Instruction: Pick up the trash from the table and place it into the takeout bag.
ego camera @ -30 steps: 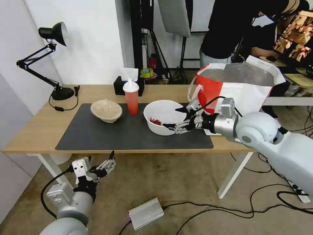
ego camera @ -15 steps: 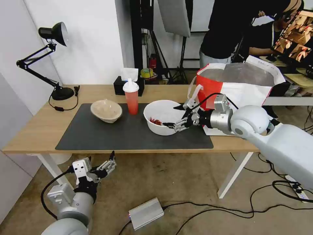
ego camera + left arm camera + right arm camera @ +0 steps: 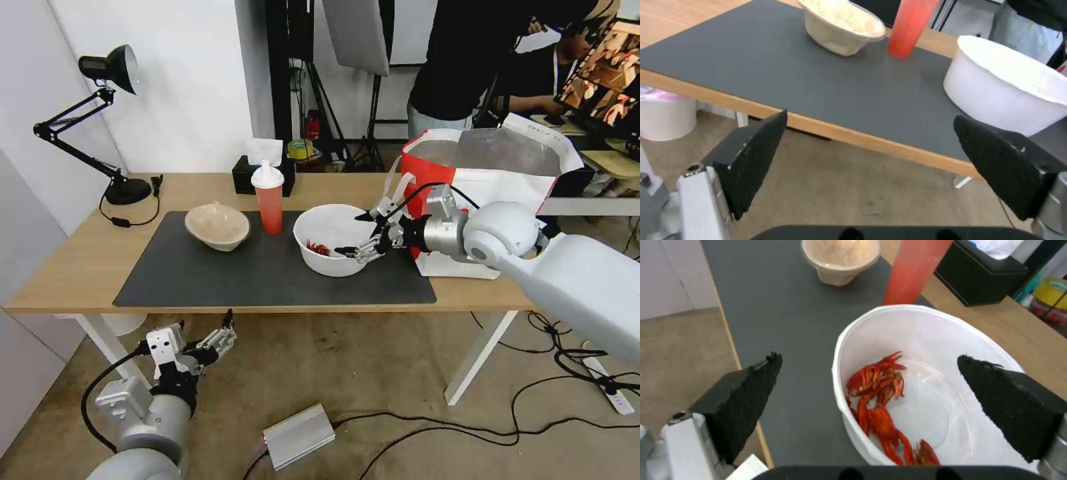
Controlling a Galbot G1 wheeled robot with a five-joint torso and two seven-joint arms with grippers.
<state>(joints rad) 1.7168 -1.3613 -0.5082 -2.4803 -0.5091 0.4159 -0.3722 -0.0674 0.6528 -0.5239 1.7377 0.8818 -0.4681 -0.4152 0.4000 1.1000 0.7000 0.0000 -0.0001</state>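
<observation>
While left gripper (image 3: 223,331) is parked open below table's (image 3: 80,257) front edge, right gripper (image 3: 362,235) is held wide open, empty, at big white round bowl (image 3: 330,230) near dark grey mat's (image 3: 220,277) right edge.

You face a plain white wall (image 3: 193,87) beyond the desk, where a black articulated desk lamp (image 3: 100,120) stands at the far left corner. Beige, scuffed floor (image 3: 347,373) spreads below, crossed by black cables (image 3: 467,427) and a silver metal box (image 3: 298,436). Dark tripod stands (image 3: 333,113) crowd the space behind.
</observation>
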